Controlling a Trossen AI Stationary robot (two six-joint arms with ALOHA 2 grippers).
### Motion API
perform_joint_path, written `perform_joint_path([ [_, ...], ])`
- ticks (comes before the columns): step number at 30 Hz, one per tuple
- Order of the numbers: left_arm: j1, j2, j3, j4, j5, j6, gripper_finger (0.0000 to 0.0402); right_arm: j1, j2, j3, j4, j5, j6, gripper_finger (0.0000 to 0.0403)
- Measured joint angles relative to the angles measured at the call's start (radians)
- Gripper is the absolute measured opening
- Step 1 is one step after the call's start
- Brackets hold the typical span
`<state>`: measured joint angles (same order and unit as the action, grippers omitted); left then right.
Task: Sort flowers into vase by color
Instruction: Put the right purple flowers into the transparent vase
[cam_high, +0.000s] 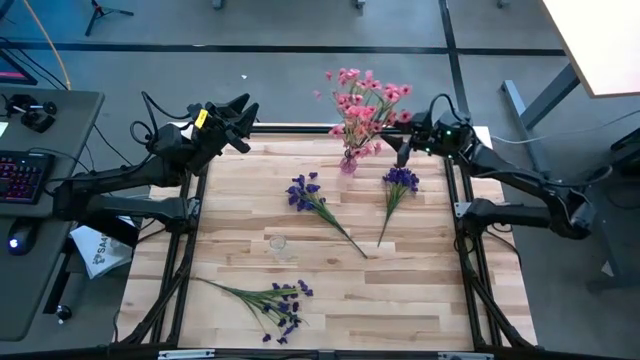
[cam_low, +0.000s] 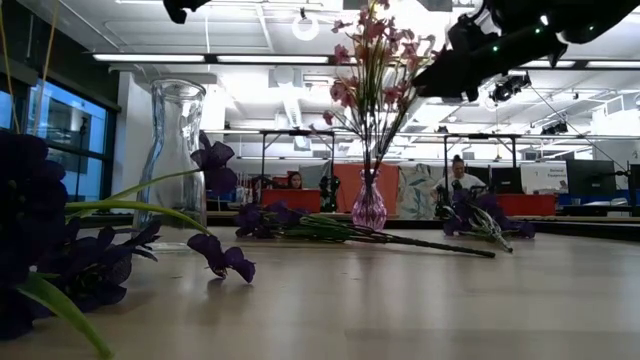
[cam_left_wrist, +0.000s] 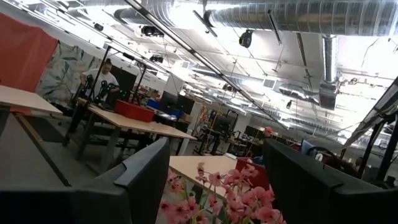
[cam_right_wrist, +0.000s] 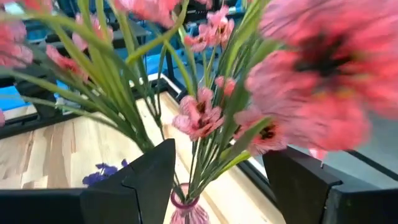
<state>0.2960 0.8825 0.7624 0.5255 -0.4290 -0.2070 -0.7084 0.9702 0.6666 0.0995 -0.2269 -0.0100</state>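
- Right pincer (cam_high: 404, 152) released, raised just beside the pink flowers (cam_high: 362, 102) in their vase (cam_high: 348, 162).
- Purple flowers (cam_high: 400, 180) on worktop (cam_high: 440, 280) right below it.
- Left pincer (cam_high: 238, 122) released, well apart.

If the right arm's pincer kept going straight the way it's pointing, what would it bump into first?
Most likely the bunch of pink flowers standing in the small purple glass vase. The open right pincer faces their green stems directly, though how near it is remains unclear.

You have a keyboard (cam_high: 22, 177) and mouse (cam_high: 14, 241) on the side desk (cam_high: 60, 130) at nine o'clock, and a white tabletop (cam_high: 600, 40) at two o'clock off the counter (cam_high: 420, 290).
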Motion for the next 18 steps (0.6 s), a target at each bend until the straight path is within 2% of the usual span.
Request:
perform_joint_path([
  [8, 0.000, 0.000, 0.000, 0.000, 0.000, 0.000, 0.0246, -0.023, -0.062, 0.000, -0.038, 0.028, -0.003, 0.0236],
  [13, 0.000, 0.000, 0.000, 0.000, 0.000, 0.002, 0.0246, -0.042, -0.122, 0.000, -0.133, 0.069, -0.049, 0.0236],
  [18, 0.007, -0.001, 0.000, -0.038, 0.000, 0.002, 0.0246, -0.051, -0.205, 0.000, -0.267, 0.055, -0.040, 0.0236],
])
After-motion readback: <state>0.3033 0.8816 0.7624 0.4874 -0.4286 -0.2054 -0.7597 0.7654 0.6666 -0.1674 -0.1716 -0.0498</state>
